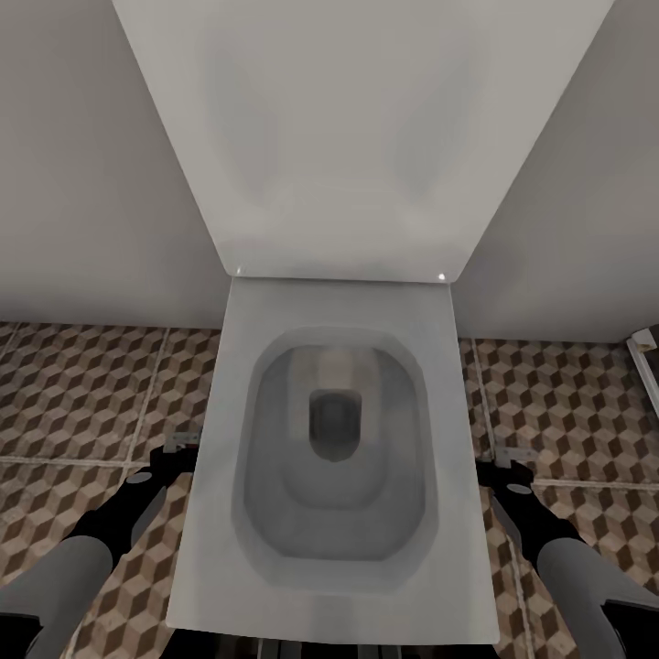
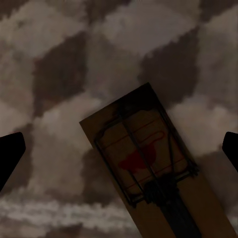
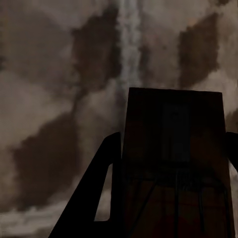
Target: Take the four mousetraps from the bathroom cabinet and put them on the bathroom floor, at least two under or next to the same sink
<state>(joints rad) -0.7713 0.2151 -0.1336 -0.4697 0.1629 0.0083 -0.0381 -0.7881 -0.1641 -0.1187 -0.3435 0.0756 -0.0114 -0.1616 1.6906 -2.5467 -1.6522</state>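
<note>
In the left wrist view a tan mousetrap (image 2: pixel 148 163) with dark wire and a red spot lies flat on the cube-patterned bathroom floor (image 2: pixel 59 59). My left gripper (image 2: pixel 119 151) hangs over it, open, with its dark fingertips (image 2: pixel 10 153) far apart on either side. In the right wrist view my right gripper (image 3: pixel 171 163) is shut on a second mousetrap (image 3: pixel 173 134), which it holds just above the floor tiles (image 3: pixel 49 99). In the head view the left gripper (image 1: pixel 180 446) and right gripper (image 1: pixel 513 458) are low on either side of the toilet. The cabinet and the sink are out of view.
A white toilet (image 1: pixel 334 439) with its lid raised (image 1: pixel 357 137) stands directly ahead between my arms, against grey walls. Patterned floor (image 1: pixel 82 394) spreads to both sides. A white edge (image 1: pixel 645 352) shows at the far right.
</note>
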